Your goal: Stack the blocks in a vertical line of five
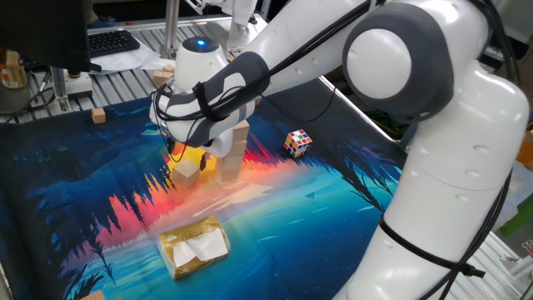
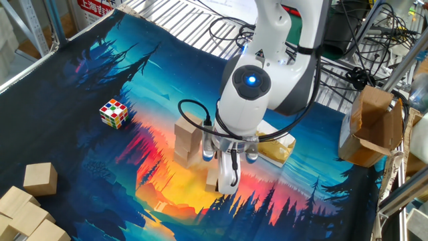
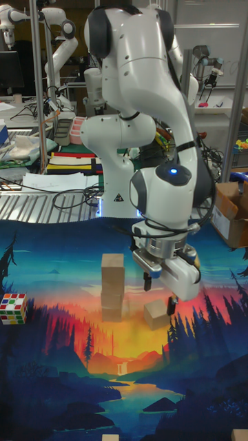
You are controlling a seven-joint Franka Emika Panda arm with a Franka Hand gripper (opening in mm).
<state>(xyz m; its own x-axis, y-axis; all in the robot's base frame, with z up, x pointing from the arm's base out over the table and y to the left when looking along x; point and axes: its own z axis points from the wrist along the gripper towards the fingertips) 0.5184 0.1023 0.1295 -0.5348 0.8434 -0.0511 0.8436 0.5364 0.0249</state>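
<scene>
A short stack of tan wooden blocks (image 1: 234,154) (image 2: 188,140) (image 3: 112,286) stands upright in the middle of the mat. One loose block (image 1: 185,173) (image 2: 212,180) (image 3: 156,315) rests on the mat right beside the stack. My gripper (image 1: 187,155) (image 2: 225,175) (image 3: 160,295) hangs directly over this loose block. Its fingers are spread about a block's width apart and reach down to the block's top, so it is open and holds nothing. The wrist hides part of the loose block in one fixed view.
A multicoloured puzzle cube (image 1: 298,142) (image 2: 114,113) (image 3: 13,307) lies on the mat apart from the stack. A tan packet (image 1: 194,247) (image 2: 275,145) lies near the arm. More tan cubes (image 2: 39,178) sit at the mat's corner. A cardboard box (image 2: 369,127) stands off the mat.
</scene>
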